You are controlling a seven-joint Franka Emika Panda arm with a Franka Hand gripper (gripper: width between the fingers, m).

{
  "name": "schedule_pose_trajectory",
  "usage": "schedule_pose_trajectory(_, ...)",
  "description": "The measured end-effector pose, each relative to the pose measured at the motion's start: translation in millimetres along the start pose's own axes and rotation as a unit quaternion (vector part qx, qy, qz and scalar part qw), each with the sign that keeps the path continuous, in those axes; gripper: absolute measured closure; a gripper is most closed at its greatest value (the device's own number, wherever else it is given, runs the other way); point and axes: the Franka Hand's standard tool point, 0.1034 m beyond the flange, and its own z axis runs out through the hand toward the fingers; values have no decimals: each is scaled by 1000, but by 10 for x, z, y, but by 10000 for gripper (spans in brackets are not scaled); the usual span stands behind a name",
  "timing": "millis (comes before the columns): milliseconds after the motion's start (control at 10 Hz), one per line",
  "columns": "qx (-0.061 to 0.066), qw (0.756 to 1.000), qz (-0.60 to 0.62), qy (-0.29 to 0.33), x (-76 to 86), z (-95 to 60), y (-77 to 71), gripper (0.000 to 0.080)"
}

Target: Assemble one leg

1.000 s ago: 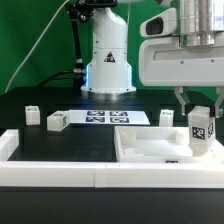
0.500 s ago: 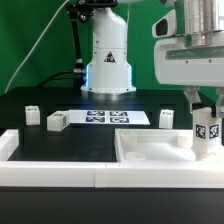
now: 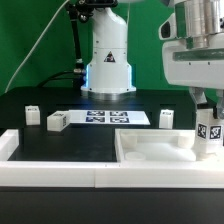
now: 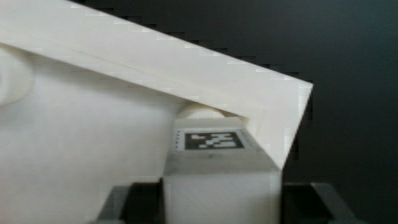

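Observation:
My gripper (image 3: 208, 112) is shut on a white leg (image 3: 209, 136) with a square tag on its side. It holds the leg upright over the corner of the large white tray-shaped piece (image 3: 150, 152) at the exterior view's right. In the wrist view the leg (image 4: 224, 165) stands between my two dark fingers (image 4: 139, 203), with its tag facing the camera and the tray's corner rim (image 4: 214, 70) just beyond it. Three more legs stand on the table: one (image 3: 31, 116) and another (image 3: 56, 121) at the exterior view's left, and one (image 3: 166, 118) behind the tray.
The marker board (image 3: 112, 117) lies flat in front of the robot base (image 3: 108, 65). A white rail (image 3: 60, 172) runs along the table's front edge, with a raised end (image 3: 8, 143) at the exterior view's left.
My gripper has carried the leg toward the exterior view's right, toward the tray's right corner.

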Motion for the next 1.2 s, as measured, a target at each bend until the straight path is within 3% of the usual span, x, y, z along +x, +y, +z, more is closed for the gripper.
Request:
schedule_pose_trajectory(100, 0, 1000, -8, 0, -3, 1, 0, 280)
schedule_pose_trajectory(200, 0, 1000, -22, 0, 6, 2, 1, 280)
schedule_pose_trajectory(300, -2, 998, -64, 0, 39, -1, -7, 173)
schedule_pose_trajectory(800, -14, 952, -306, 5, -3, 35, 4, 150)
schedule_pose_trajectory(1100, -44, 899, -435, 12, -74, 31, 17, 150)
schedule_pose_trajectory(1200, -49, 873, -485, 13, -51, 30, 20, 150)
